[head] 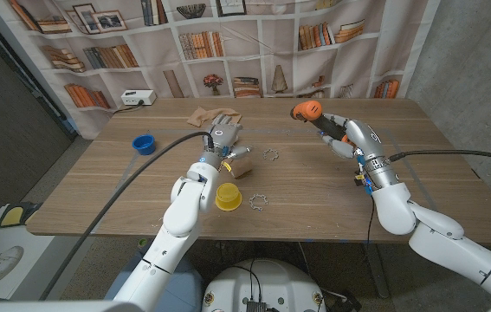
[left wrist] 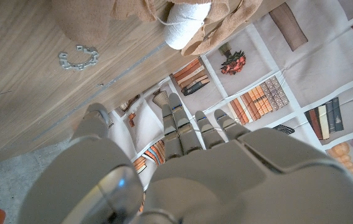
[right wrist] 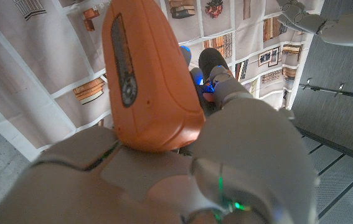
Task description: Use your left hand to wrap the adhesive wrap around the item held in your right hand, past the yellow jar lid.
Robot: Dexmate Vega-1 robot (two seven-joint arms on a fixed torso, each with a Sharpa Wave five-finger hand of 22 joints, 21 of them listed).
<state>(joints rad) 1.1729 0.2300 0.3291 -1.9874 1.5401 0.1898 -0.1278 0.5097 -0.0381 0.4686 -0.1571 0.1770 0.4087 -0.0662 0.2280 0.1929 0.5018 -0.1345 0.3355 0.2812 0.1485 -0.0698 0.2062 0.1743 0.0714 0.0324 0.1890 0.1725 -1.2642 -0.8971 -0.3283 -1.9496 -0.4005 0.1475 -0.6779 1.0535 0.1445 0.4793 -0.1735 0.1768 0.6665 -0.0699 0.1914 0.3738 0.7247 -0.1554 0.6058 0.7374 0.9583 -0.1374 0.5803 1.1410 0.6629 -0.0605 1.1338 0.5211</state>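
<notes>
Yellow lid [head: 228,197] beside left arm; left fingers [left wrist: 188,127] spread, empty; right fingers [head: 336,139] around orange tool [head: 307,110].

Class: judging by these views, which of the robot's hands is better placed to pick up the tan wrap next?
Left. The left hand is open beside the tan wrap, while the right hand already grips the orange tool.

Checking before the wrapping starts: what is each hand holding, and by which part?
Right hand grips the orange tool by its lower body. Left hand holds nothing.
</notes>
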